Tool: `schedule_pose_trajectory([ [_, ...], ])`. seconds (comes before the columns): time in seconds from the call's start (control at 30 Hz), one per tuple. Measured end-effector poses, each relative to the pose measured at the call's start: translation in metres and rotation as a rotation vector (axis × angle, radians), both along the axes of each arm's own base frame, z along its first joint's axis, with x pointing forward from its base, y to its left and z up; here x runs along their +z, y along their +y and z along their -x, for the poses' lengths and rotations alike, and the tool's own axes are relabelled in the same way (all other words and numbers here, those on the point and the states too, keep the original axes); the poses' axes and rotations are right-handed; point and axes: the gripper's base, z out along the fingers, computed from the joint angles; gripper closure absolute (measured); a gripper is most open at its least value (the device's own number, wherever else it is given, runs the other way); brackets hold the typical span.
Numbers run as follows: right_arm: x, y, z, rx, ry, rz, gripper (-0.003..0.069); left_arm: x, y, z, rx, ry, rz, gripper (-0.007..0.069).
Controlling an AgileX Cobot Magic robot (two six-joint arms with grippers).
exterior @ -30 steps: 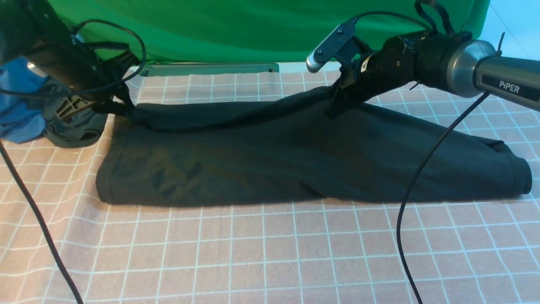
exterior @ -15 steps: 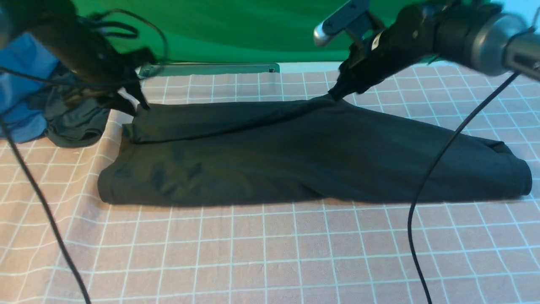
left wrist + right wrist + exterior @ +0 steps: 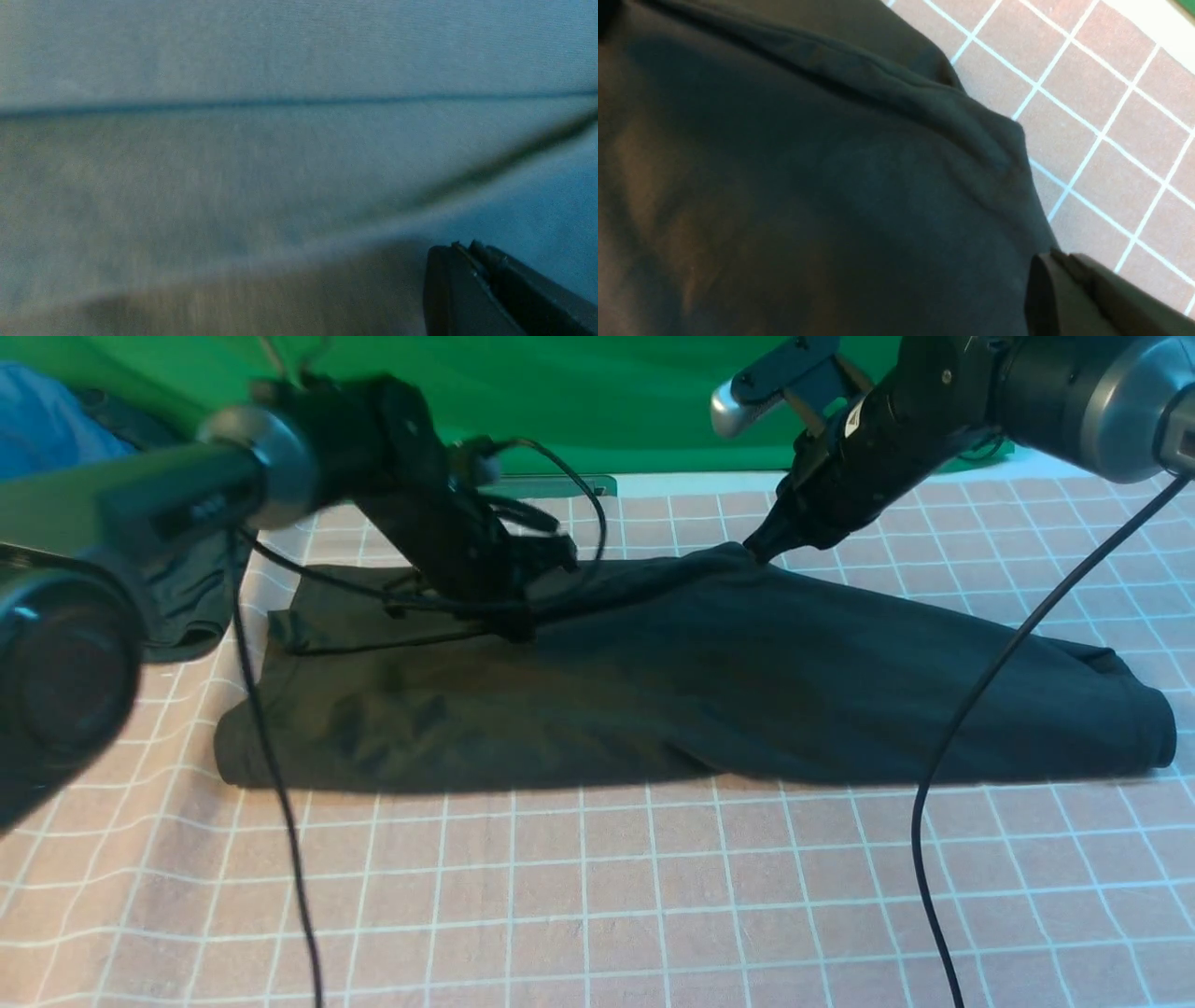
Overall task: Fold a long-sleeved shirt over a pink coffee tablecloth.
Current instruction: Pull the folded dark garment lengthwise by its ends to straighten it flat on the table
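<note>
black jointed arms (image 3: 943,429), silvery rounded collars (image 3: 1131,406), long black cables (image 3: 937,751)

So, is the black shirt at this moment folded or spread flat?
Partly folded: the black shirt lies as a long, low band, with one layer turned over another along its far side.

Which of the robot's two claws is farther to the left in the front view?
The left claw, over the middle-left part of the black shirt; the right claw is at the shirt's far edge.
</note>
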Motion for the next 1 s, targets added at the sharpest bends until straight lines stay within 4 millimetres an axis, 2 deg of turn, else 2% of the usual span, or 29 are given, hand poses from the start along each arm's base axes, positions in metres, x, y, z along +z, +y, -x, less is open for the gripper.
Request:
schedule_pose_trajectory([
  [0.07,0.000,0.000,0.000,-0.007,0.008,-0.003,0.0620,-0.010,0.000,-0.005,0.028,-0.020,-0.004,0.0613],
  [0.3,-0.003,0.000,0.004,-0.016,0.055,-0.006,0.0620,-0.014,0.003,-0.024,0.056,-0.222,-0.038,0.0613],
  [0.4,-0.004,-0.001,0.007,-0.016,0.093,0.002,0.0620,-0.011,0.009,-0.036,0.067,-0.355,-0.050,0.0613],
  [0.53,-0.007,-0.002,0.011,-0.019,0.149,0.017,0.0620,0.002,0.024,-0.041,0.093,-0.326,-0.067,0.0613],
  [0.63,-0.008,-0.003,0.014,-0.019,0.183,0.028,0.0620,0.016,0.033,-0.035,0.104,-0.250,-0.084,0.0613],
  [0.7,-0.007,-0.006,0.017,-0.023,0.211,0.037,0.0620,0.036,0.039,-0.027,0.110,-0.211,-0.090,0.0613],
  [0.73,-0.008,-0.006,0.016,-0.024,0.211,0.038,0.0620,0.038,0.039,-0.026,0.110,-0.209,-0.090,0.0613],
  [0.77,-0.005,-0.011,0.018,-0.031,0.225,0.042,0.0620,0.050,0.041,-0.021,0.110,-0.204,-0.091,0.0612],
  [0.83,0.003,-0.023,0.019,-0.055,0.236,0.042,0.0622,0.081,0.043,-0.008,0.108,-0.223,-0.086,0.0612],
  [0.93,0.011,-0.054,0.017,-0.123,0.262,0.040,0.0623,0.101,0.046,0.012,0.100,-0.240,-0.072,0.0612],
  [1.0,0.011,-0.078,0.016,-0.173,0.296,0.045,0.0623,0.102,0.048,0.029,0.103,-0.222,-0.062,0.0612],
])
